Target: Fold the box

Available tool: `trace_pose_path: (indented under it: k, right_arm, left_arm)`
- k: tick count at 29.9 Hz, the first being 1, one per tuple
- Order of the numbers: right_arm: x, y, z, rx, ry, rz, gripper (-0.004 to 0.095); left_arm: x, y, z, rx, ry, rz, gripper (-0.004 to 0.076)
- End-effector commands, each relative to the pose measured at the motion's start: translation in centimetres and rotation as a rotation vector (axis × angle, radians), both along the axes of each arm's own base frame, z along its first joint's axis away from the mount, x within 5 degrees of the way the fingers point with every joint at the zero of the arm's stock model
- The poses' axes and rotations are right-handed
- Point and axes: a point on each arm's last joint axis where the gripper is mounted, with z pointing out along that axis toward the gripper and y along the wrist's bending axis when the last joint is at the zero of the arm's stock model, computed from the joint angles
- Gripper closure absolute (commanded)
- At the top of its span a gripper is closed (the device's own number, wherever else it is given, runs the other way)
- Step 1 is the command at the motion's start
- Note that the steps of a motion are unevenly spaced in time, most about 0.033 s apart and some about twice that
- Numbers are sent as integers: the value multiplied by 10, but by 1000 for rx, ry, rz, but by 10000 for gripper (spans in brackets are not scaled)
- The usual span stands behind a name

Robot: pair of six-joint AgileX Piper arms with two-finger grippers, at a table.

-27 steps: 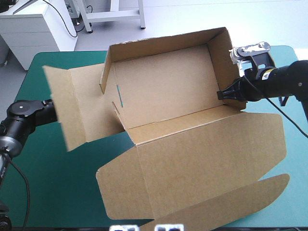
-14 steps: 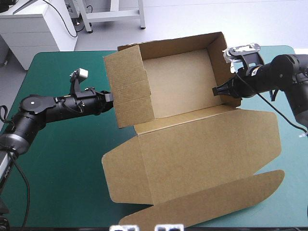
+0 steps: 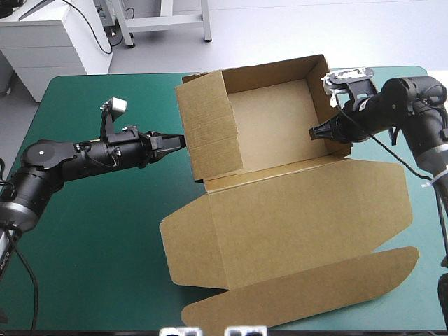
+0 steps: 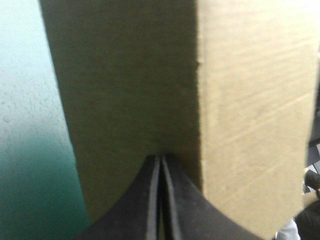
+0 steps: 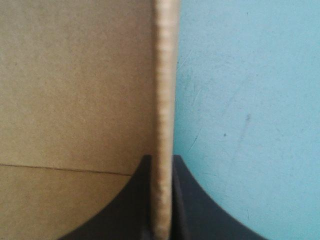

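Lying flat toward the table's (image 3: 84, 266) near edge, the box's (image 3: 280, 175) lid (image 3: 301, 224) is cut off in front. The left gripper (image 3: 180, 141), arm stretched low, has its fingers (image 4: 142, 200) closed to a point against the raised left wall (image 3: 210, 129), which hides some of the floor. The right gripper (image 3: 316, 133) pinches the right wall (image 3: 318, 87).

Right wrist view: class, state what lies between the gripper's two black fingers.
A raised wall of the box, seen edge-on, stands between the fingers of the right gripper, which are shut on it. The right wrist view shows this.
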Motion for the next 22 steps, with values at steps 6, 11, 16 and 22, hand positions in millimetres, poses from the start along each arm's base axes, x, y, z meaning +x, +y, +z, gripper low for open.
trace_pose_path:
  k: [6, 11, 16, 22]
  right_arm:
    - [-4, 0, 18, 36, -94, -8, 912]
    - [-4, 0, 18, 34, -92, -8, 912]
    - [-4, 0, 17, 33, -86, -8, 912]
    - [-4, 0, 17, 33, -86, -8, 912]
  left_arm:
    - [-9, -3, 24, -81, -52, -20, 727]
    - [-10, -4, 24, -81, -51, -30, 561]
    - [-11, -4, 25, -103, -44, -38, 204]
    - [-13, -5, 26, -115, -38, -63, 94]
